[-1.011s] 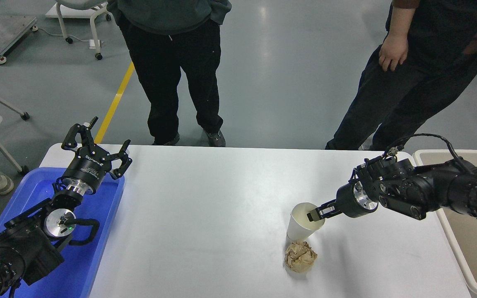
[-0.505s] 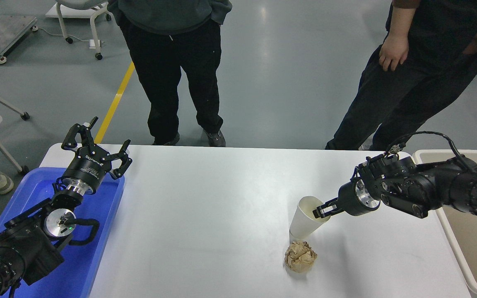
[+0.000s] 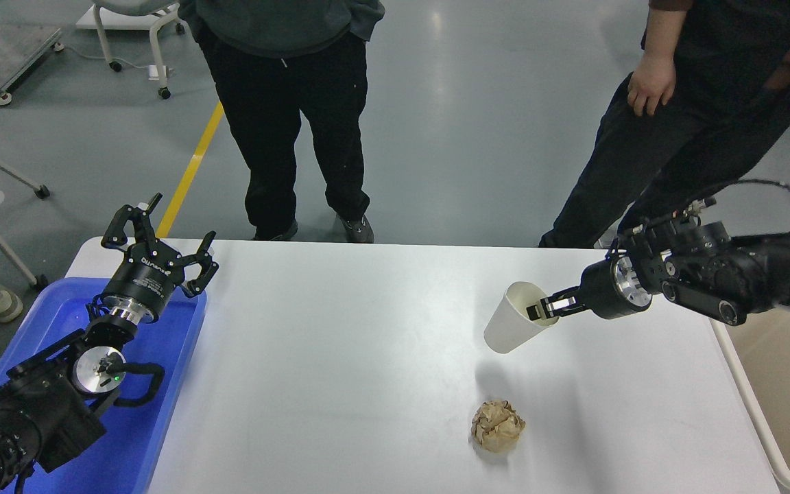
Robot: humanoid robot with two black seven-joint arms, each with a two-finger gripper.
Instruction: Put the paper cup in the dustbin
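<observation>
At centre right of the frame, the right tool [image 3: 547,309] pinches the rim of the paper cup [image 3: 516,318], one finger inside the mouth, holding it tilted and clear of the white table [image 3: 340,357], its shadow falling below. A crumpled brown paper ball [image 3: 497,426] lies on the table lower down. The dustbin [image 3: 745,391] stands at the right edge, beside the table. The left tool [image 3: 162,240] rests parked at lower left above a blue tray [image 3: 155,425], fingers spread apart. Two people stand along the top.
</observation>
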